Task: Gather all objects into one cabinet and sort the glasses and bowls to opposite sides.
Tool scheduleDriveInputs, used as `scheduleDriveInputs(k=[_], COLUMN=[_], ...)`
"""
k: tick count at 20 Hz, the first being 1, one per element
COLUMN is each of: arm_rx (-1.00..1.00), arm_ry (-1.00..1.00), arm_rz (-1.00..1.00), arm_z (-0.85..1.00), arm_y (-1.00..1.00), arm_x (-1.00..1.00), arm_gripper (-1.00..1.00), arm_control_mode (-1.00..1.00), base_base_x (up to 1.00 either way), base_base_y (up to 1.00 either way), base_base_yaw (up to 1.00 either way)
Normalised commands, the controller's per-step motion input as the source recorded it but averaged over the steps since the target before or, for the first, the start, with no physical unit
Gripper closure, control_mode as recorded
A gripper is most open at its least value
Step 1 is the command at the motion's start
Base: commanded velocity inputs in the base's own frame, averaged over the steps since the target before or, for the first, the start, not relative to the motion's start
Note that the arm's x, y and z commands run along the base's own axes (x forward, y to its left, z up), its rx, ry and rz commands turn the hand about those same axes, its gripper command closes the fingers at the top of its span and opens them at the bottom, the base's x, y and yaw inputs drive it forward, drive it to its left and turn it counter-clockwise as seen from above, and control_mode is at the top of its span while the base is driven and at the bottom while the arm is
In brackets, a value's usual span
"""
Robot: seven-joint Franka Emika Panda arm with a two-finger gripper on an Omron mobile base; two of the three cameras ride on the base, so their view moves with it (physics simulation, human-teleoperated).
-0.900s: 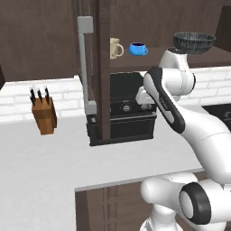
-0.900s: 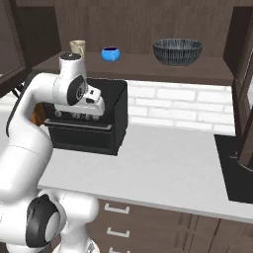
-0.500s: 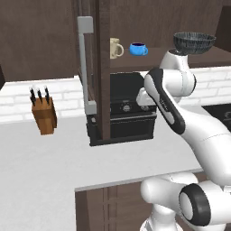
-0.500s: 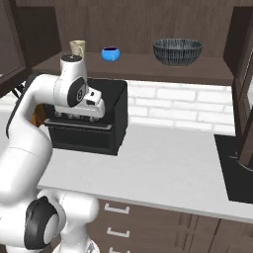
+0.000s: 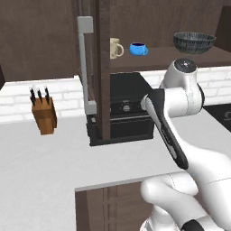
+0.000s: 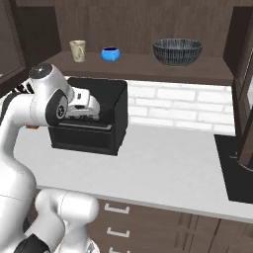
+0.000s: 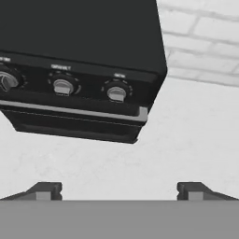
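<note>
The cabinet stands open, its door (image 5: 92, 72) with the long grey bar handle swung toward me. On its shelf (image 6: 138, 67) sit a beige mug (image 5: 116, 47) (image 6: 77, 50), a small blue cup (image 5: 138, 48) (image 6: 110, 54) and a wide dark ribbed bowl (image 5: 194, 42) (image 6: 177, 51). The glasses are the mug and the cup. My gripper (image 7: 119, 191) is open and holds nothing. It hangs below the shelf, in front of the black toaster oven (image 7: 79, 56), pointing down at the oven's knobs and the counter.
The toaster oven (image 6: 99, 131) stands on the pale counter (image 6: 168, 168) under the shelf. A wooden knife block (image 5: 43, 113) sits at the left against the white brick wall. Another dark cabinet door (image 6: 244, 79) hangs open at the right above a black cooktop (image 6: 237, 170).
My elbow and hand have drawn back a little from the cabinet and sunk lower. The mug, cup and bowl on the shelf have not moved.
</note>
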Motion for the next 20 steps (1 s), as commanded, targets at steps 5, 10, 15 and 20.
scheduleDriveInputs(k=[5,10,15,20], arm_rx=[-0.08,0.01,0.18,0.20], arm_ry=[-0.36,-0.22,-0.09,-0.09], arm_rz=[0.00,0.00,0.00,0.00], arm_z=[0.62,0.65,0.25,0.45], arm_y=[-0.29,-0.40,-0.21,-0.10], arm_x=[-0.16,-0.31,-0.36,-0.46], arm_gripper=[-1.00,-1.00,-1.00,-1.00], arm_control_mode=[-1.00,-1.00,-1.00,-1.00], base_base_x=[0.00,0.00,0.00,0.00], base_base_y=[0.00,0.00,0.00,0.00], base_base_yaw=[0.00,0.00,0.00,0.00])
